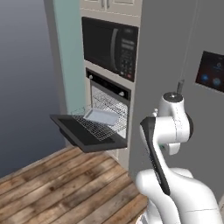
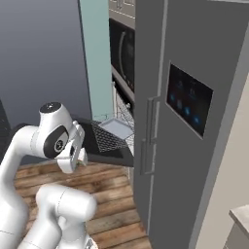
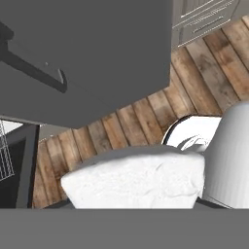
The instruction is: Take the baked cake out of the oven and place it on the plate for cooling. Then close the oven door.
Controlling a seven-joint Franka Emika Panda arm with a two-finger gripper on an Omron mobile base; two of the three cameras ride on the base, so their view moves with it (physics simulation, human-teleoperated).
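White cake (image 3: pixel 136 177) in one closed claw (image 3: pixel 133 206); one oven door (image 1: pixel 81 131) down, one tray (image 1: pixel 102 116) on rack.

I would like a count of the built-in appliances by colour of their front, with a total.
Black front: 2, the microwave and the oven, whose oven door hangs open.
Grey front: 1, the refrigerator.
Total: 3.

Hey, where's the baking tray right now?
The baking tray sits on the pulled-out wire rack above the open oven door, below the microwave, centre-left in the left base view.
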